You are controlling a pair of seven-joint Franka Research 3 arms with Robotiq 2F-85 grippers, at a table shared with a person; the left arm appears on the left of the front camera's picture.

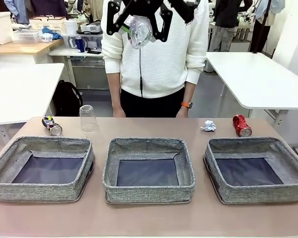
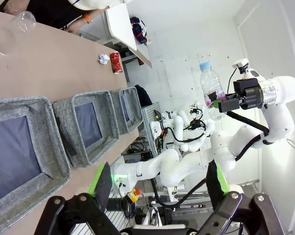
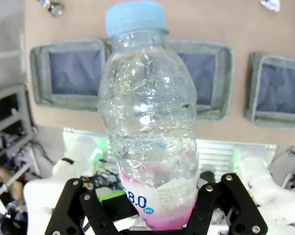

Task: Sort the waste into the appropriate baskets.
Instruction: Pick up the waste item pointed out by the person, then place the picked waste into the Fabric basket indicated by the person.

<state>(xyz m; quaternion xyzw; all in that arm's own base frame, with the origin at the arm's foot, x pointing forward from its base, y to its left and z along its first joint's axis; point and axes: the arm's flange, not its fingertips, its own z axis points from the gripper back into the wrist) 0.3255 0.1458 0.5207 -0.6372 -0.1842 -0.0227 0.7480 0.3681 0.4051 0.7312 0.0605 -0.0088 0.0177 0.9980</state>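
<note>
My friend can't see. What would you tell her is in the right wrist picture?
A clear plastic bottle with a blue cap and pink label stands in the middle, gripped near its base by the right gripper. Behind it, three grey baskets sit in a row on a brown table.

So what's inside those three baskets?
Nothing visible: the left grey woven fabric basket, middle basket and right basket show bare dark bases. Their near walls hide a strip of each base.

A robotics lab: white worktables (image 1: 258, 74), robot arm (image 2: 280, 98).
</note>
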